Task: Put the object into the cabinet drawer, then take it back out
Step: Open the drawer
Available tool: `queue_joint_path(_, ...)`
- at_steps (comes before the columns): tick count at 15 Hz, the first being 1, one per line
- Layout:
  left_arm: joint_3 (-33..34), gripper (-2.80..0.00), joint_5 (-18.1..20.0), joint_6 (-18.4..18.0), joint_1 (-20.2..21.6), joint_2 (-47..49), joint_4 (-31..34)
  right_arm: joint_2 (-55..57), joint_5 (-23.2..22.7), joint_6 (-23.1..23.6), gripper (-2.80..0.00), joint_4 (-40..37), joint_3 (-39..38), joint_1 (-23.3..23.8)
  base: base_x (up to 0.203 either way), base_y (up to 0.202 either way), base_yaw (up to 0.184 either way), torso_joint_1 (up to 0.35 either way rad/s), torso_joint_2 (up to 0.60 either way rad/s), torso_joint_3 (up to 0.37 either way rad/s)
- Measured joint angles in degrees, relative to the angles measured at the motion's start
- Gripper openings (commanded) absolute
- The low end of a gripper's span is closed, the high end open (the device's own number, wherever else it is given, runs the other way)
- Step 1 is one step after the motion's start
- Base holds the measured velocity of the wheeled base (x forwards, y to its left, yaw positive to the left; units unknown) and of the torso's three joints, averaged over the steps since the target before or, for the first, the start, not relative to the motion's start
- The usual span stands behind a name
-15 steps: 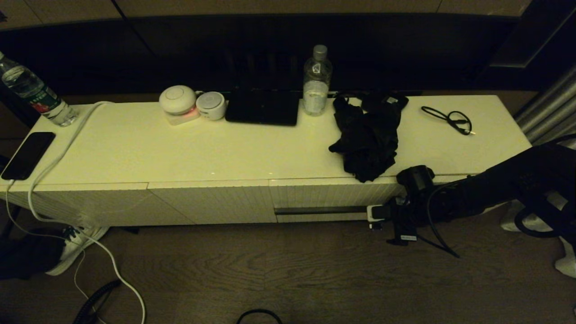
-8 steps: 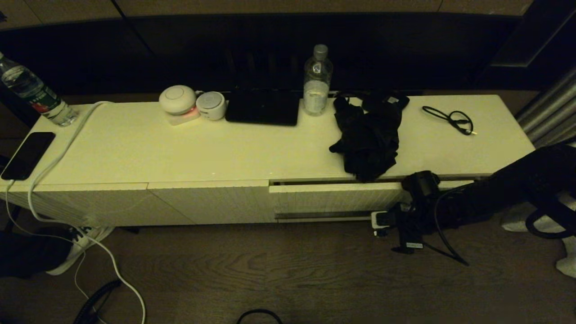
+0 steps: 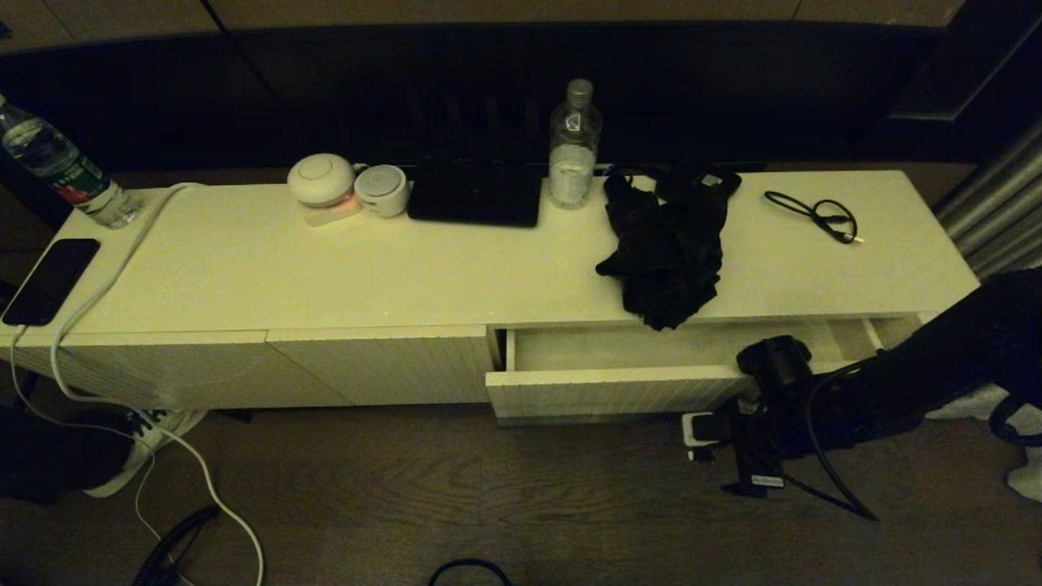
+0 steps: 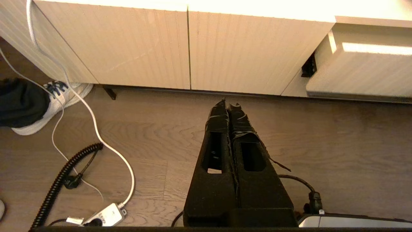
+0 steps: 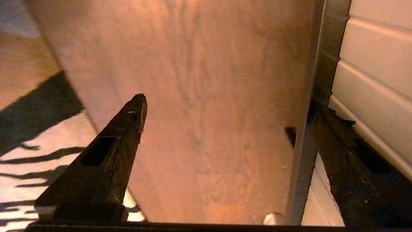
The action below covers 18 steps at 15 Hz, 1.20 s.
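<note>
While it was shut flush a second ago, the wide cream-white ribbed cabinet drawer [image 3: 610, 391] now stands pulled partly out of the long low cream cabinet [image 3: 326, 268], its pale inside showing bare, at about four o'clock in the head view. The soft black fabric garment [image 3: 663, 252] has not moved: it lies bundled on the cabinet top directly above the drawer, one fold hanging over the front edge. The right gripper [image 5: 225, 109] has drawn back with the drawer front and sits at its right end, at four o'clock; its fingers are spread wide, one hooked behind the front's dark lower edge, the other free over the floor. The left gripper [image 4: 228, 104] hangs parked above the wooden floor, fingers pressed together, holding nothing.
</note>
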<state>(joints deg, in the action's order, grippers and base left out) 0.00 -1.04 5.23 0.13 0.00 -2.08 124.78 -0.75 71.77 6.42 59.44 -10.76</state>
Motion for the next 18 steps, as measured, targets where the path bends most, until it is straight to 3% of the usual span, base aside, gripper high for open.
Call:
queue_joint_path(6,0.0,-2.8,0.0,0.0,0.0,0.0,0.0,-6.2,-1.3,-1.3,0.0,2.2,-11.1,-1.4,0.0,0.0,0.0,0.0,0.0,0.0)
queue_joint_path(8,0.0,-2.8,0.0,0.0,0.0,0.0,0.0,-8.8,-1.4,-4.0,0.0,2.0,-14.2,-2.1,0.0,0.0,0.0,0.0,0.0,0.0)
queue_joint_path(13,0.0,-2.8,0.0,0.0,0.0,0.0,0.0,-16.0,-1.4,-6.4,0.0,0.8,-17.9,-3.0,0.0,0.0,0.0,0.0,0.0,0.0)
queue_joint_path(14,0.0,-2.8,0.0,0.0,0.0,0.0,0.0,-18.8,-1.4,-7.3,-2.8,-1.0,-18.1,-3.3,0.0,0.0,0.0,0.0,0.0,0.0)
queue_joint_path(18,0.0,-2.8,0.0,0.0,0.0,0.0,0.0,-31.8,-1.2,-8.8,-2.8,-13.9,-17.6,-5.1,0.0,0.0,0.0,0.0,0.0,0.0)
